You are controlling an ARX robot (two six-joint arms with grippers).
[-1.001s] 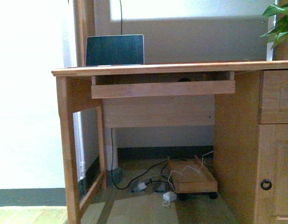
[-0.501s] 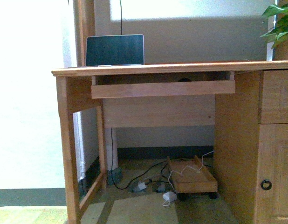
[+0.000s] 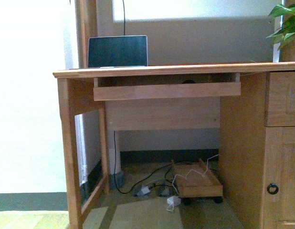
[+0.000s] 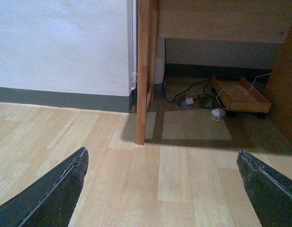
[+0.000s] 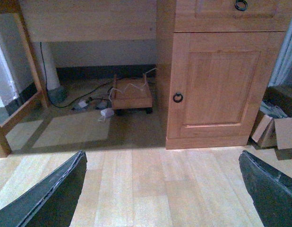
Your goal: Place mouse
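I am at the very start, by my reckoning: neither arm has anything in it. My left pincer [image 4: 161,153] hangs low over the floorboards with its fingers spread wide and nothing between them, and my right pincer [image 5: 161,153] is the same, released and empty.

The mouse [image 3: 189,81] is, I think, the small dark dome in the narrow gap under the table [image 3: 162,70] top, resting on the pull-out shelf [image 3: 166,90]. Only its upper edge shows, so I cannot be sure. It sits well right of the laptop [image 3: 118,51], which stands on the table top.

The next move calls for driving forward, closer to the desk, and only then lifting one arm to shelf height and reaching into that slim gap from the front, with the fingers kept flat enough to clear the shelf's front rail.

As for containers, the drawer [image 3: 283,98] and the cupboard door [image 5: 217,85] are shut, so their contents are hidden. The low wheeled tray [image 3: 197,183] on the floor carries only a white cable. A cardboard box [image 5: 278,130] stands open beside the cupboard; I cannot tell what is inside.
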